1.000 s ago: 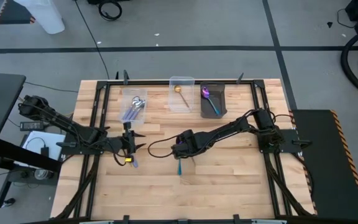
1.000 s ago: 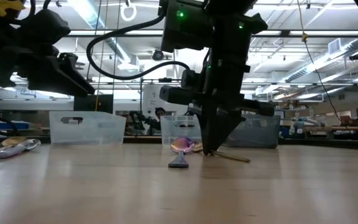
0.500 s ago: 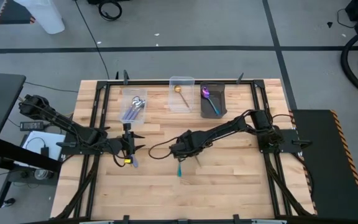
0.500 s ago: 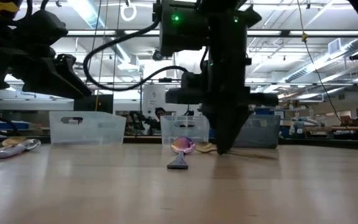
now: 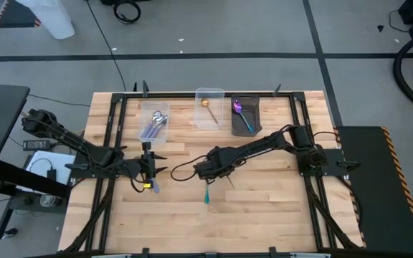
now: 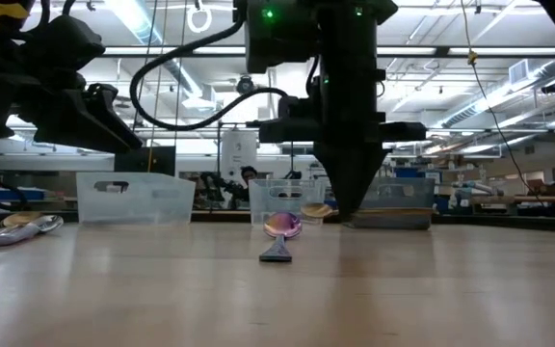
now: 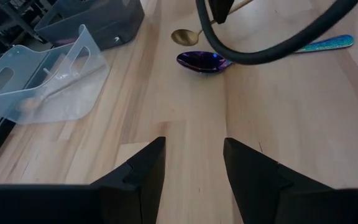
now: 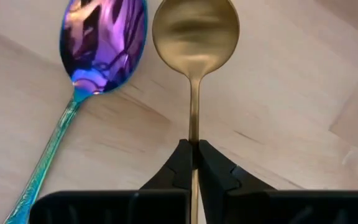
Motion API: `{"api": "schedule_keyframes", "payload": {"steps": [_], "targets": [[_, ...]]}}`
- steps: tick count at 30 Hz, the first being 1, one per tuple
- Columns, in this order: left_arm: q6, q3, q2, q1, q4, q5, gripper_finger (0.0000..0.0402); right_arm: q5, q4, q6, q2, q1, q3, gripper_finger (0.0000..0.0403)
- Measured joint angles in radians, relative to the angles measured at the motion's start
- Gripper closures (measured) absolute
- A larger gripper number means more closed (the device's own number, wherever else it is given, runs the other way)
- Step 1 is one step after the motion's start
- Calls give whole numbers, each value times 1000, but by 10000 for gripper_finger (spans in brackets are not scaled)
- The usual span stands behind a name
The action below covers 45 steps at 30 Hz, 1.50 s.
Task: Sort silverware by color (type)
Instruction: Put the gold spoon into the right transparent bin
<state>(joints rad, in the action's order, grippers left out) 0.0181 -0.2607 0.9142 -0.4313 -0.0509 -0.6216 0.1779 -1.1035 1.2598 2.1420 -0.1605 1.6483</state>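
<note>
Lifted off the table since a second ago: your gold spoon (image 8: 194, 37).
Right gripper (image 8: 194, 155) jaws clamp its handle mid-table beside the purple spoon (image 8: 104, 43); left gripper (image 7: 191, 168) waits left, jaws apart.

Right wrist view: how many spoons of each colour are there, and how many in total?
Gold spoon: 1, its handle pinched in the right gripper
Purple-blue spoon with teal handle: 1, lying on the table beside it
Total: 2
</note>
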Motion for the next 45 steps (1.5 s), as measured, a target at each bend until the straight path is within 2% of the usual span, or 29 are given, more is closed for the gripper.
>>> {"api": "schedule_keyframes", "payload": {"steps": [14,20,25,31,36,45], "targets": [[-1,0,0,0,3,0,230,60,-35,-61,-111,33,1,388],[-4,0,0,3,3,-5,230,92,-38,-144,-182,51,1,388],[-89,0,0,15,-69,-72,230,121,-36,-252,-244,91,1,388],[-168,0,0,86,-161,-82,230,145,-27,-369,-302,137,1,388],[-169,0,0,127,-168,-82,230,139,28,-465,-338,171,2,388],[-161,0,0,132,-169,-82,230,77,95,-591,-390,254,3,387]]}}
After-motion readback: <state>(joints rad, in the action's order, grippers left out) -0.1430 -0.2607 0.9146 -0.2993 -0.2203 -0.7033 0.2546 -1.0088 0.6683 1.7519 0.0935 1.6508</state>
